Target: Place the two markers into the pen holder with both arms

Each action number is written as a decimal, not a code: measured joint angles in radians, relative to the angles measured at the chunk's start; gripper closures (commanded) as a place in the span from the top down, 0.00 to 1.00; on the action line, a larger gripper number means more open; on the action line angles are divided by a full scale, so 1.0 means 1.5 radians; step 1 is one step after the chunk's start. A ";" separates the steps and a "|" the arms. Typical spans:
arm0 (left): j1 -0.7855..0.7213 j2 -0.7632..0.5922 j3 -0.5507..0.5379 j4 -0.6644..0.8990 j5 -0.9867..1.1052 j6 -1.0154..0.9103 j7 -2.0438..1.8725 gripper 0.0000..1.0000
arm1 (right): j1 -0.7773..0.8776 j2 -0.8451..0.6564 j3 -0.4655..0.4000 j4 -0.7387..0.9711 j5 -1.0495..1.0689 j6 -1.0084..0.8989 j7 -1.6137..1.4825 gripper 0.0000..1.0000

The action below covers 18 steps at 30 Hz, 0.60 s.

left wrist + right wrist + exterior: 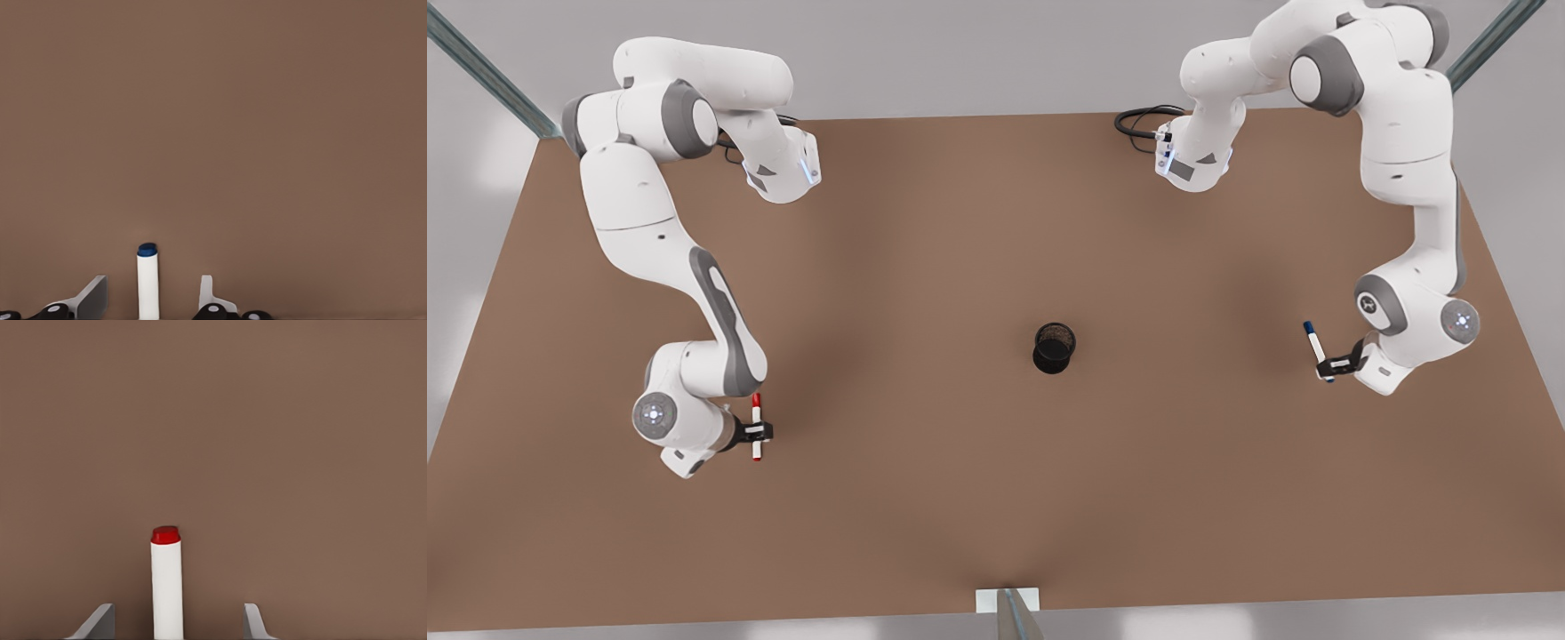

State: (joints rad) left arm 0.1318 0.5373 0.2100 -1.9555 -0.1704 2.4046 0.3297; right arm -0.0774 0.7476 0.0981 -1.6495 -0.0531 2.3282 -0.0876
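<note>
Neither marker is in the pen holder [1054,348] mid-table yet. My left pincer [1332,365] straddles the blue marker [1318,350], my right pincer [758,431] the red marker [757,427]; fingers apart.

Illumination was even and diffuse, of moderate brightness, with no single source identifiable. The brown table [996,498] carried broad, soft-edged dark patches beneath each arm and around the pen holder [1055,348] (no crisp shadow outlines were present). Pale bright patches lay on the grey floor beyond the table edges. The white arm shells showed gentle shading without glare. In both wrist views the table surface beyond the fingers rendered flat and uniform, darkening slightly toward the corners.
</note>
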 measured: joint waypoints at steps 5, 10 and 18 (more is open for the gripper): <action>0.005 0.013 0.000 -0.003 -0.027 0.005 0.024 0.75 | 0.004 0.000 0.000 -0.005 -0.006 0.017 0.004 0.69; 0.008 0.029 0.000 -0.004 -0.068 0.013 0.043 0.74 | 0.006 0.001 0.001 -0.005 -0.015 0.024 0.008 0.58; -0.003 0.031 0.014 -0.004 -0.075 0.032 0.073 0.73 | 0.002 0.003 0.001 -0.009 -0.017 0.028 0.011 0.56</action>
State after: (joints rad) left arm 0.1266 0.5844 0.2303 -1.9608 -0.2825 2.4529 0.4392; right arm -0.0747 0.7523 0.0996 -1.6629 -0.0791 2.3702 -0.0715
